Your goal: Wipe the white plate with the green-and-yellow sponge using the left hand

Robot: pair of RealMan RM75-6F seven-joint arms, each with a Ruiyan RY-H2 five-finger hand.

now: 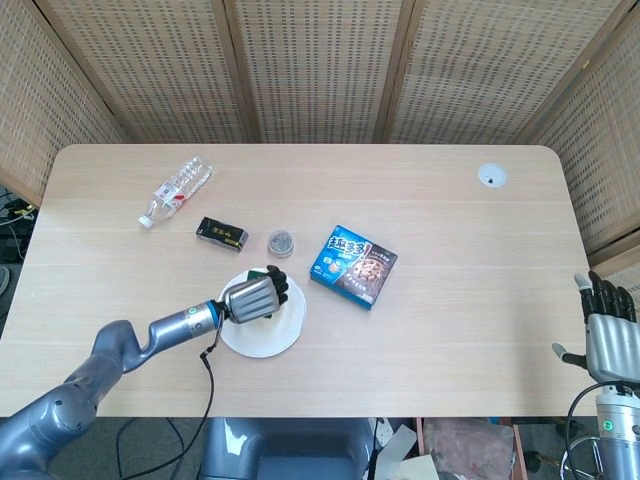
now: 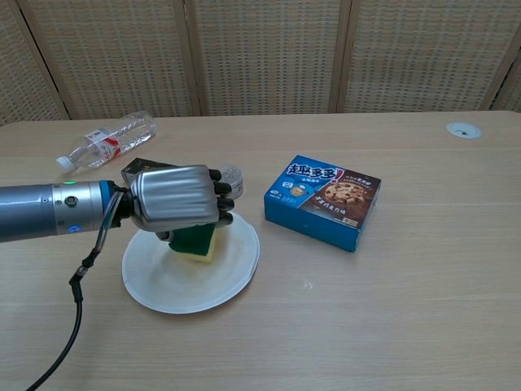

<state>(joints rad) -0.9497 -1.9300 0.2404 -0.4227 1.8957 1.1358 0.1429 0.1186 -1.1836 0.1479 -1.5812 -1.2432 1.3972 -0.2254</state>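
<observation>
Two hands appear. Left hand (image 2: 175, 199), at the table's 7 o'clock sector, has its fingers curled around the green-and-yellow sponge (image 2: 194, 242), gripping it; the sponge's yellow underside is just clear of the far part of the white plate (image 2: 175, 285). In the head view the same left hand (image 1: 254, 297) covers the sponge almost wholly, over the plate (image 1: 262, 336) toward its 12 o'clock rim.

Reading left to right across the table (image 1: 450, 260): a clear water bottle (image 1: 176, 189) lying on its side at 10 o'clock; a small black box (image 1: 221, 233); a round grey tin (image 1: 281, 242) just beyond the plate; a blue cookie box (image 1: 353, 266) near centre, at the plate's 2 o'clock; a white round cap (image 1: 491, 176) set in the tabletop at 1 o'clock.

Right hand (image 1: 606, 327), off the table edge at 4 o'clock, stands upright with fingers extended and apart, holding nothing.
</observation>
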